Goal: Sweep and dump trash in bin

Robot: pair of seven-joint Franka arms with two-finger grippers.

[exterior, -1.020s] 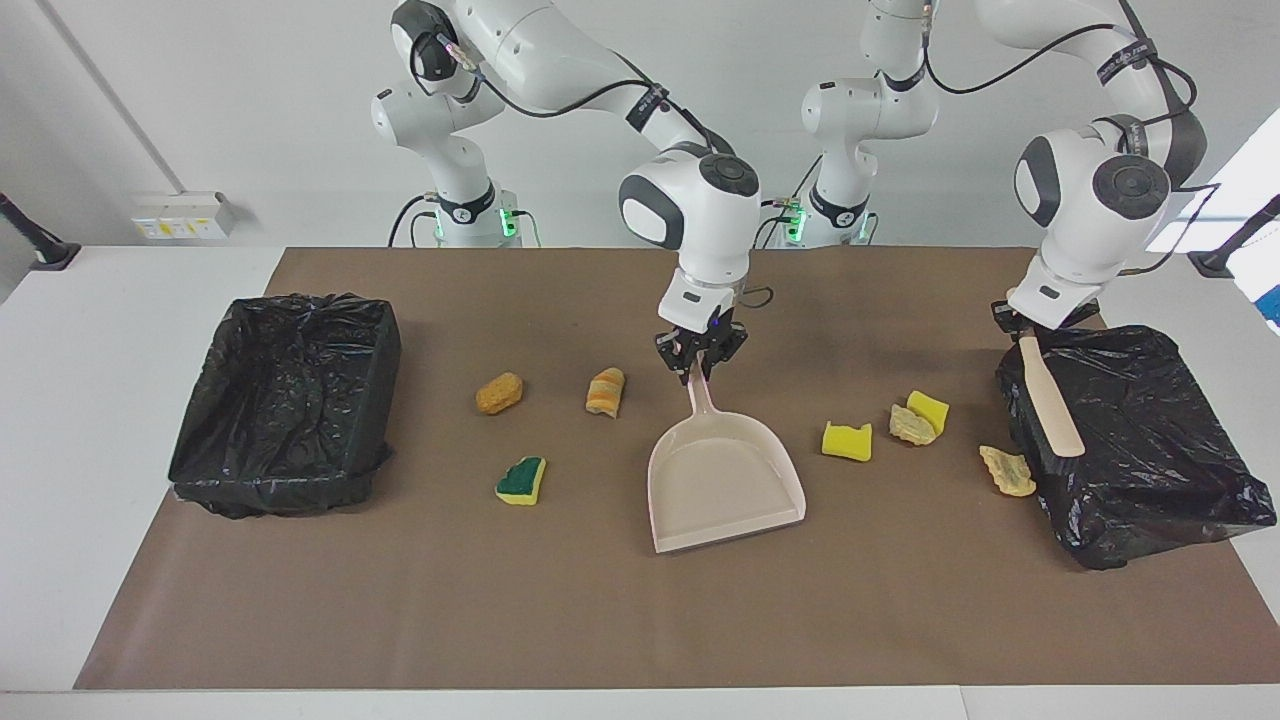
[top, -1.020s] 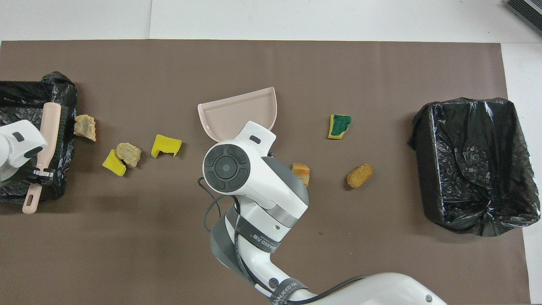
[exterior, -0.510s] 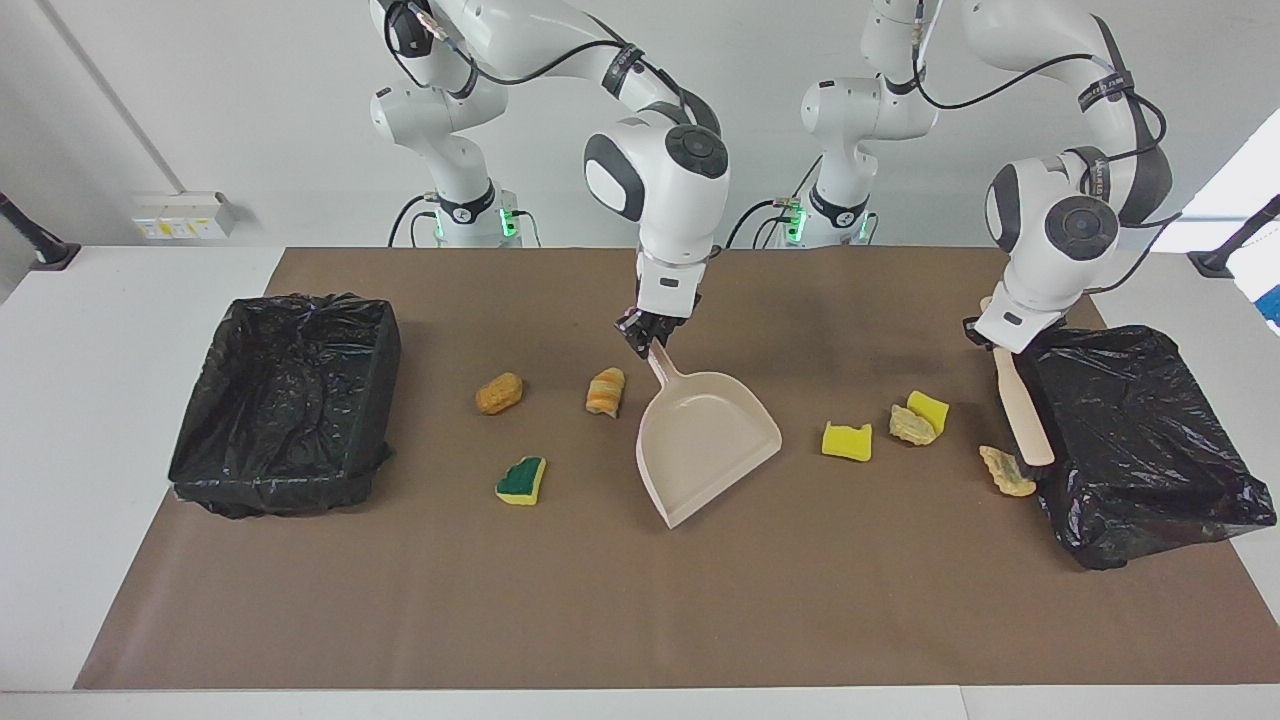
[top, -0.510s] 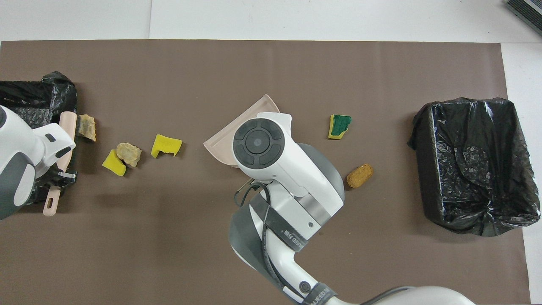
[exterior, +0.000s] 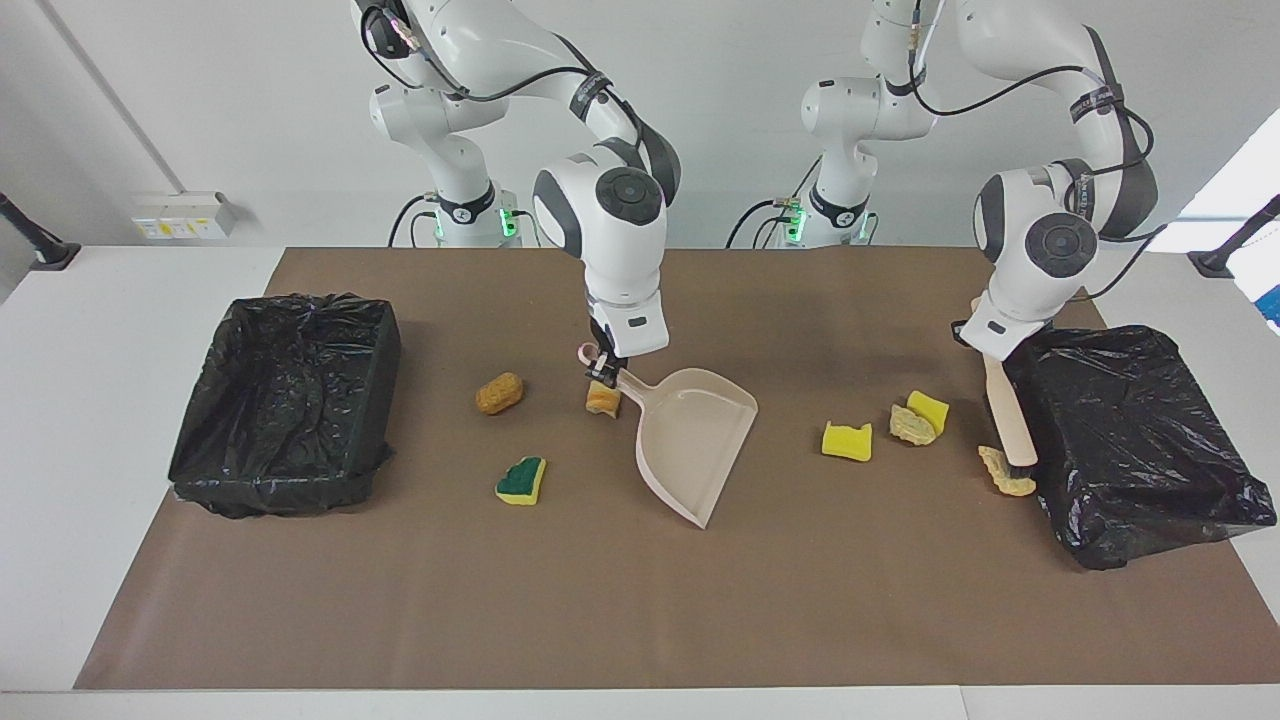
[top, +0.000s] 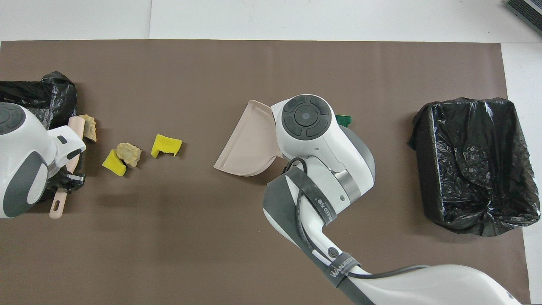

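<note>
My right gripper (exterior: 605,368) is shut on the handle of the beige dustpan (exterior: 690,440), whose mouth faces the left arm's end of the table. A striped bread lump (exterior: 602,400) lies right by that gripper. An orange lump (exterior: 498,393) and a green-backed sponge (exterior: 521,481) lie toward the right arm's end. My left gripper (exterior: 975,335) is shut on the brush (exterior: 1003,405), its bristles at a tan scrap (exterior: 1006,472). Between brush and dustpan lie two yellow sponges (exterior: 846,441) (exterior: 930,408) and a tan lump (exterior: 912,425). From overhead the right arm hides the bread lump.
A black-lined bin (exterior: 285,400) stands at the right arm's end of the brown mat (exterior: 600,600). Another black-lined bin (exterior: 1130,440) stands at the left arm's end, right beside the brush and the tan scrap.
The right gripper moved toward the right arm's end and swung the dustpan's mouth toward the left arm's end. The left gripper carried the brush off the bin down to the tan scrap.
</note>
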